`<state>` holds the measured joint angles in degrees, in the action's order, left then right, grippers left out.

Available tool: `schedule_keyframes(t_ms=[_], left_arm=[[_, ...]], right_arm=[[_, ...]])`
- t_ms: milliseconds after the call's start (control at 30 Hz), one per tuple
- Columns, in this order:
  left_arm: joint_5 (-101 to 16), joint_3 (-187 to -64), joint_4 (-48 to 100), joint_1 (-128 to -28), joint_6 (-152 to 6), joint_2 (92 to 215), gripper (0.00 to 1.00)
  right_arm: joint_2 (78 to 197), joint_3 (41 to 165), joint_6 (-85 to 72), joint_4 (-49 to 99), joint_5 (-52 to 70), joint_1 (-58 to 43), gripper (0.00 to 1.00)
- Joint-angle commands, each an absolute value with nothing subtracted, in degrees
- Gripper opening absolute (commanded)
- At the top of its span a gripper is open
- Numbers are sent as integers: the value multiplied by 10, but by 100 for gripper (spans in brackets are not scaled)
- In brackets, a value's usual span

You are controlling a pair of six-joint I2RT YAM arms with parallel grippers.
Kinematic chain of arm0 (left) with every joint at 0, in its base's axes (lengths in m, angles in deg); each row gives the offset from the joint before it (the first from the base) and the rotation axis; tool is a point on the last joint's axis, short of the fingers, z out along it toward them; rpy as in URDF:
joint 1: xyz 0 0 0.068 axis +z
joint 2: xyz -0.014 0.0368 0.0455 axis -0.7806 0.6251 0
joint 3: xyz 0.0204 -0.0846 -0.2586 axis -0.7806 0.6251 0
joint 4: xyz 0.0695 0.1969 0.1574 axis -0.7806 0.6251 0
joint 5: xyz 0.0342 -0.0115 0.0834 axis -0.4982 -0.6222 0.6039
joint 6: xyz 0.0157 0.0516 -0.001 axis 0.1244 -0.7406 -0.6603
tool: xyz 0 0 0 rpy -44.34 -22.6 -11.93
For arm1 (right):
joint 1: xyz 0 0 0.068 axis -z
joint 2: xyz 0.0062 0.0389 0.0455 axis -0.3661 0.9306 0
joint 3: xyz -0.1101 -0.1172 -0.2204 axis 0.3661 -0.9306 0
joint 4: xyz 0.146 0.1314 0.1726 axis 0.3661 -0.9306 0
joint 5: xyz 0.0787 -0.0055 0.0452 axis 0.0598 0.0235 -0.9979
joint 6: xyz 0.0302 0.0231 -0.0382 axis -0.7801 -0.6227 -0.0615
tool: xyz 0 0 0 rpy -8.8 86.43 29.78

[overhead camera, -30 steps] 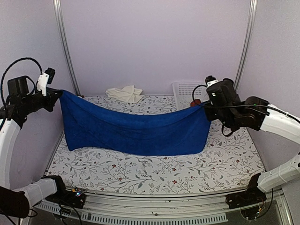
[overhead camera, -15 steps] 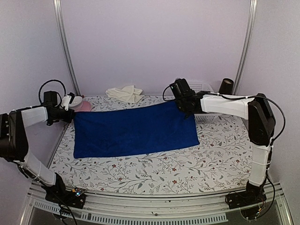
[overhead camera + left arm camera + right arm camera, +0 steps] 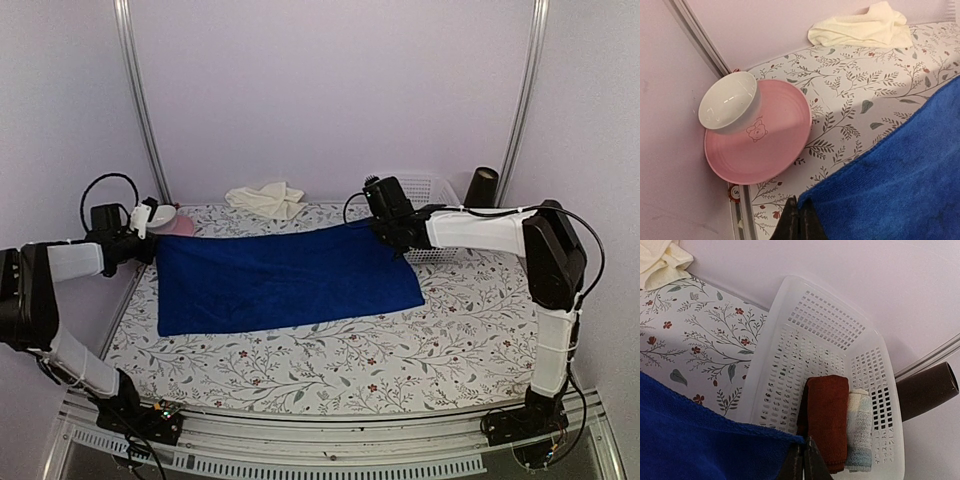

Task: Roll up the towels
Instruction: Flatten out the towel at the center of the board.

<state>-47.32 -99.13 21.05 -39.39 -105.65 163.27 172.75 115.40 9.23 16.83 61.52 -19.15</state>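
The royal blue towel (image 3: pixel 290 280) is spread out over the middle of the flowered table, its far edge still held up. My left gripper (image 3: pixel 150 243) is above the table at its far left corner and shut on that corner; in the left wrist view the closed gripper (image 3: pixel 800 220) pinches the blue towel (image 3: pixel 900 180) at its tip. My right gripper (image 3: pixel 386 232) is shut on the far right corner, and the right wrist view shows this gripper (image 3: pixel 804 456) closed on the blue towel's (image 3: pixel 690 440) edge. The cream towel (image 3: pixel 265 198) lies crumpled by the back wall, untouched.
A pink plate (image 3: pixel 765 145) carrying a white bowl (image 3: pixel 730 102) sits in the back left corner beside my left gripper. A white perforated basket (image 3: pixel 790 340) at the back right holds a dark red roll (image 3: pixel 827 410) and a pale roll (image 3: pixel 860 430). A dark cylinder (image 3: pixel 483 186) stands to the right of it.
The blue towel hung stretched in the air between both raised grippers a second ago; both arms have come down and back, and its far corners are still pinched and held up off the table.
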Motion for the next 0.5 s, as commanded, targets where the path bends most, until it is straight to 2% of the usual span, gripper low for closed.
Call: schedule_keyframes(t_ms=[0,300,467], left_arm=[[-484,-980,209,-388,-1076,1548,0],[-456,-977,387,-353,-1083,1372,0],[-475,-1006,486,-323,-1082,1279,0]], right_arm=[[1631,1086,91,185,600,-215,2],[1468,942,69,181,611,-299,2],[1385,919,49,163,653,-348,2]])
